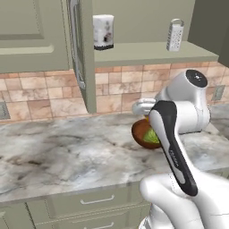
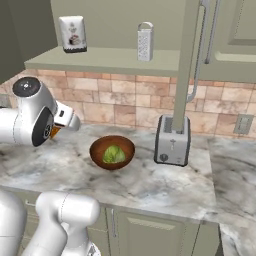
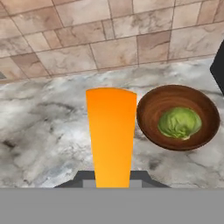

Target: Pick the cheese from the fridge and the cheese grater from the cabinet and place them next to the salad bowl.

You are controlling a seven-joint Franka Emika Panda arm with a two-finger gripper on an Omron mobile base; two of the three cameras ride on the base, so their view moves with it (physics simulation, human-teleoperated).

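My gripper (image 3: 111,181) is shut on the cheese (image 3: 111,135), a long orange wedge that sticks out ahead of the fingers. It hangs above the marble counter, just left of the salad bowl (image 3: 177,117), a brown wooden bowl with green lettuce inside. A sliver of the cheese (image 2: 54,131) peeks out behind the arm, left of the salad bowl (image 2: 112,151). The cheese grater (image 2: 145,41) stands upright on the shelf of the open sage-green cabinet (image 2: 189,60). The cheese grater (image 1: 175,35) and salad bowl (image 1: 145,134) appear beside the arm. The fridge is out of view.
A white canister with dark marks (image 1: 103,31) stands on the cabinet shelf left of the grater. A silver toaster (image 2: 172,140) sits right of the bowl. A tiled wall (image 3: 109,39) backs the counter (image 3: 43,131). Drawer fronts (image 1: 96,201) run below the counter edge.
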